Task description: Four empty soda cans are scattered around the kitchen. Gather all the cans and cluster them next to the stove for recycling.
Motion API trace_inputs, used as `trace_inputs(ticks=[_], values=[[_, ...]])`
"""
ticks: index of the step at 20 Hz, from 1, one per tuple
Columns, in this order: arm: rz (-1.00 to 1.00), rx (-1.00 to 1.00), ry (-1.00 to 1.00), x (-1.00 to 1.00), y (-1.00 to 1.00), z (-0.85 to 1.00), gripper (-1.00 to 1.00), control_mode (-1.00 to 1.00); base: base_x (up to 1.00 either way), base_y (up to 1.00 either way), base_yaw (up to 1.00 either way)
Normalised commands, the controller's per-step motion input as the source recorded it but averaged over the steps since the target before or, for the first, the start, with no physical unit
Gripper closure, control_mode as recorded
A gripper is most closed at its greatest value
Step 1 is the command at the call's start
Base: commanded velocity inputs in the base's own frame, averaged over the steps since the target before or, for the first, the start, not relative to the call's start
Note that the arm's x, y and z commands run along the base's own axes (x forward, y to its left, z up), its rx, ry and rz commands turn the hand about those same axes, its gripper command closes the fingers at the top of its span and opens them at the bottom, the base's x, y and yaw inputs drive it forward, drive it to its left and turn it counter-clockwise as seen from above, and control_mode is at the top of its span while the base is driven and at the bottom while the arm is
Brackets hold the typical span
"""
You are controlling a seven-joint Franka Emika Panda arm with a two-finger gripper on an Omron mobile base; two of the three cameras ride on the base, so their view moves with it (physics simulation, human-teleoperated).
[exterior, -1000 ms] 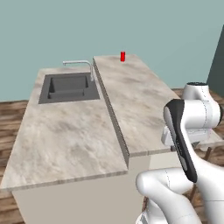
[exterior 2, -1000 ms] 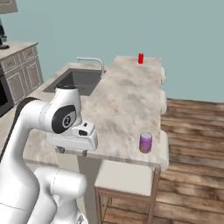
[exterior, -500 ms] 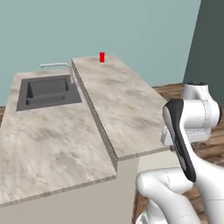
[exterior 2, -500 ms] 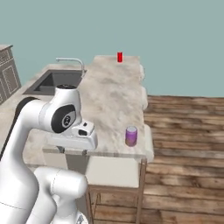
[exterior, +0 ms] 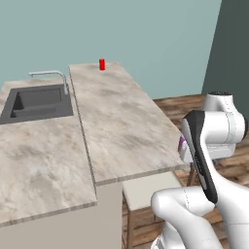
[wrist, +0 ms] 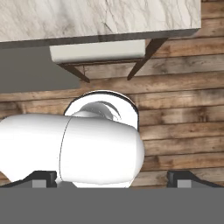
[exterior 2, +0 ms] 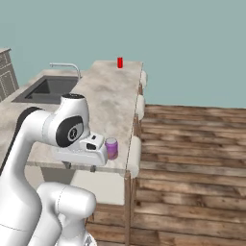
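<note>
A: Where are the cans?

B: Two are visible. The red can (exterior 2: pixel 120 62) stands upright at the far end of the raised desk (exterior: pixel 119 116), long axis vertical, silvery top up. In the left base view it (exterior: pixel 101 64) sits near the far edge, well apart from the sink (exterior: pixel 36 103).

A: And the other one?

B: The purple-pink can (exterior 2: pixel 112 148) stands upright too, near the desk's near right corner, just beside the robot's wrist in the right base view. In the left base view only a sliver of it (exterior: pixel 181 143) peeks out from behind the arm.

A: What about the end effector?

B: The end effector (wrist: pixel 111 183) points down at the wooden floor (wrist: pixel 183 127). Its two dark fingertips (wrist: pixel 181 178) sit far apart at opposite sides of the hand view, spread wide with nothing between them.

A: Anything else below it?

B: A pale stool seat (wrist: pixel 98 51) tucked under the desk edge, seen from above, with dark legs.

A: And the faucet?

B: The faucet (exterior: pixel 51 76) arches over the sink's back edge, beside the raised slab.
</note>
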Motion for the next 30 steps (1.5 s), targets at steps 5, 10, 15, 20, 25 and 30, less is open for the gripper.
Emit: trace_inputs(ticks=[5,10,15,20,25,30], values=[[0.00,0.00,0.00,0.00,0.00,0.00,-1.00,1.00,0.10,-0.30,0.11],[0.00,0.00,0.00,0.00,0.00,0.00,-1.00,1.00,0.13,-0.09,0.05],[0.00,0.00,0.00,0.00,0.00,0.00,-1.00,1.00,0.27,0.00,0.05],[0.00,0.00,0.00,0.00,0.00,0.00,-1.00,1.00,0.29,-0.05,0.08],[0.05,0.00,0.00,0.32,0.00,0.00,-1.00,-1.00,0.07,0.00,0.01],[0.02,0.00,0.00,0.45,-0.16,0.00,-1.00,-1.00,0.00,0.00,0.00]])
